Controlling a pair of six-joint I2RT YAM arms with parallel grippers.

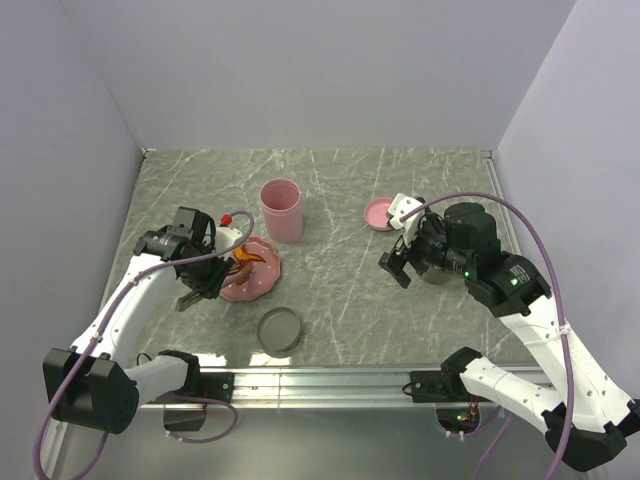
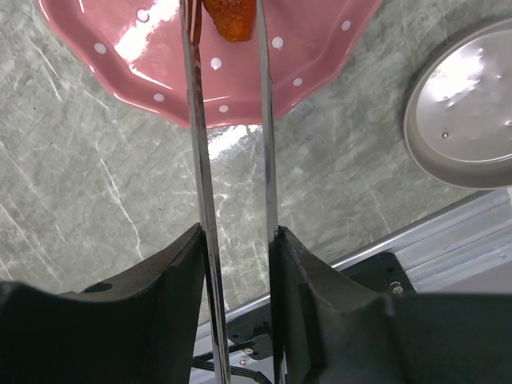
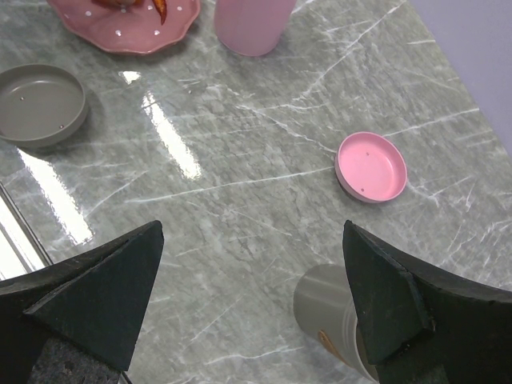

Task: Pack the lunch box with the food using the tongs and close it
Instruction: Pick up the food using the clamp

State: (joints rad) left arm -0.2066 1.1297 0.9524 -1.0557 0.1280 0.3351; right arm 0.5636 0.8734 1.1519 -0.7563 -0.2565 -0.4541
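My left gripper point(image 1: 205, 270) point(image 2: 236, 236) is shut on the tongs point(image 2: 200, 160), its fingers pressing both silvery arms inward. The tong tips reach over the pink dotted plate point(image 1: 262, 285) point(image 2: 152, 56) and flank the orange-red strip of food point(image 2: 232, 18) point(image 1: 244, 266); whether they pinch it I cannot tell. The lunch box stands in parts: a tall pink tub point(image 1: 281, 210), open, and a grey tub point(image 3: 328, 304) just below my right gripper point(image 1: 400, 243) point(image 3: 252, 232), which hangs open and holds nothing.
A pink lid point(image 1: 378, 214) point(image 3: 370, 166) lies upturned right of the pink tub. A grey lid point(image 1: 279, 329) point(image 2: 468, 108) point(image 3: 40, 104) lies near the front rail, right of the plate. Walls close the table at the back and both sides.
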